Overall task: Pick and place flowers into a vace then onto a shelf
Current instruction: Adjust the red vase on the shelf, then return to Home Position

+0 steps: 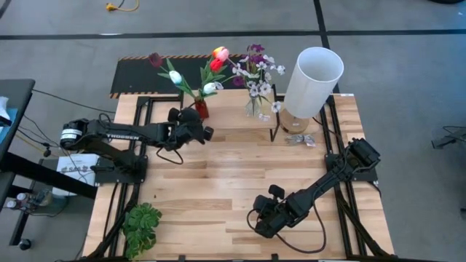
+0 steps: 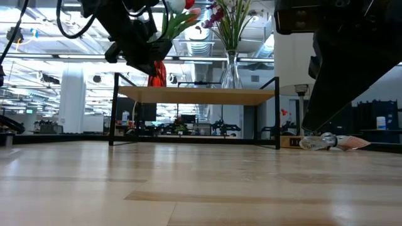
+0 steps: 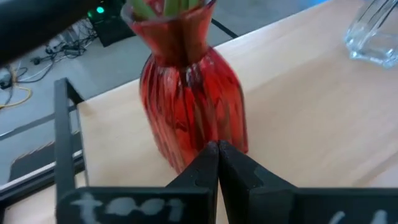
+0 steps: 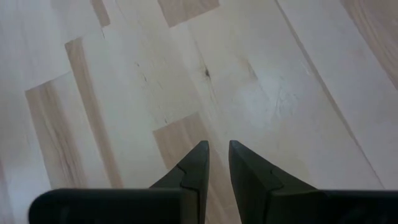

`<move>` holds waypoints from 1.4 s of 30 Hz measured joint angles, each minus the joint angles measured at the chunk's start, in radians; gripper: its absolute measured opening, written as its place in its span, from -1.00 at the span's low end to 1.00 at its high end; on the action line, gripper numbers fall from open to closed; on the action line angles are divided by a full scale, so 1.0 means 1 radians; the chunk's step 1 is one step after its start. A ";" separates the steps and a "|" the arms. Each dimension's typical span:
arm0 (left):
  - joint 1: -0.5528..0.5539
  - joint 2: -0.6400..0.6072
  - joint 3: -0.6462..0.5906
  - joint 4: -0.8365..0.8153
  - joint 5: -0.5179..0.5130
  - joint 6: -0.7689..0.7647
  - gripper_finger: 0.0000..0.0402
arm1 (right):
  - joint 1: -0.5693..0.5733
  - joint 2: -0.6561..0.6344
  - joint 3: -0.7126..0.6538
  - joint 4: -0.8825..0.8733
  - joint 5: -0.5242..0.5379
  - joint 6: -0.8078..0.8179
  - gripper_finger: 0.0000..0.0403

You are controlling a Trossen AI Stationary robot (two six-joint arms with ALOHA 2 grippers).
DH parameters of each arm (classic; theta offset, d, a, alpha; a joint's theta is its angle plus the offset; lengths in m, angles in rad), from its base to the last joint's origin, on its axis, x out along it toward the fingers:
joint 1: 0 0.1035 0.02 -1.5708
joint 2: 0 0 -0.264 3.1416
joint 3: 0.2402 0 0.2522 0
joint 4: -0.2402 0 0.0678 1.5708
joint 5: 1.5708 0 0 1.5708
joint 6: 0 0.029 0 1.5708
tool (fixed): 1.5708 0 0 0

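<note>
Two vases: red vase (image 1: 201, 109) and clear vase (image 1: 253, 106), both standing upright on the shelf (image 1: 240, 120), well apart, red one toward the left arm's side.
Flowers, tulips: white, red and orange tulips (image 1: 207, 73) stand in the red vase, stems upright and fanning outward; one dark bloom reaches back over the striped black panel (image 1: 135, 76).
Flowers, small: purple and white blossoms (image 1: 256, 69) stand in the clear vase.
Left hand (image 1: 195, 125): fingers pressed together, holding nothing; raised just in front of the red vase, tips pointing at its belly in the left wrist view, apart from the glass.
Right hand (image 1: 263, 217): narrow gap between fingers, holding nothing; low over bare bench (image 1: 218, 189) at the near side, well apart from the shelf.
Key relation: red vase lies straight ahead of the left hand, long axis vertical; left arm is clearly the nearer one.
Judgement: both bunches appear placed; both arms can now draw back.
Other: white lamp shade (image 1: 313, 80) beside the shelf; leafy plant (image 1: 142, 227) at the bench's near corner on the left arm's side.
</note>
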 joint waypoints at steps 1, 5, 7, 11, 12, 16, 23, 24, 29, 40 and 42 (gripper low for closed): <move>0.006 0.000 0.000 0.015 0.010 0.011 -1.00 | 0.000 0.000 0.000 0.000 0.000 0.000 -0.73; 0.026 0.000 0.000 0.050 0.039 0.039 -1.00 | -0.003 0.000 0.000 0.000 0.000 0.000 -0.73; 0.029 0.000 0.000 0.051 0.045 0.039 -1.00 | -0.007 0.000 0.000 -0.003 0.000 -0.001 -0.73; -0.003 -0.011 0.000 0.046 0.070 0.034 -1.00 | -0.018 0.000 0.000 -0.046 0.000 -0.010 -0.73; -0.017 -0.019 0.000 0.047 0.081 0.027 -1.00 | -0.024 -0.002 0.000 -0.066 0.000 -0.016 -0.73; -0.084 -0.073 0.000 0.045 0.136 0.012 -1.00 | -0.056 -0.034 0.000 -0.160 -0.002 -0.110 -0.76; -0.144 -0.198 0.000 0.028 0.700 0.070 -1.00 | -0.170 -0.189 0.000 -0.276 -0.205 -0.466 -0.98; -0.149 -0.211 0.000 0.035 0.789 0.070 -1.00 | -0.196 -0.215 0.000 -0.273 -0.302 -0.532 -0.97; -0.163 -0.250 0.000 0.247 1.138 0.026 -1.00 | -0.344 -0.366 0.018 -0.216 -0.706 -0.679 -0.99; -0.157 -0.464 0.009 0.689 1.108 0.248 -1.00 | -0.454 -0.828 0.217 0.124 -0.375 -0.916 -1.00; -0.148 -0.541 0.024 0.644 1.054 0.317 -1.00 | -0.428 -0.914 0.217 0.146 -0.270 -0.980 -1.00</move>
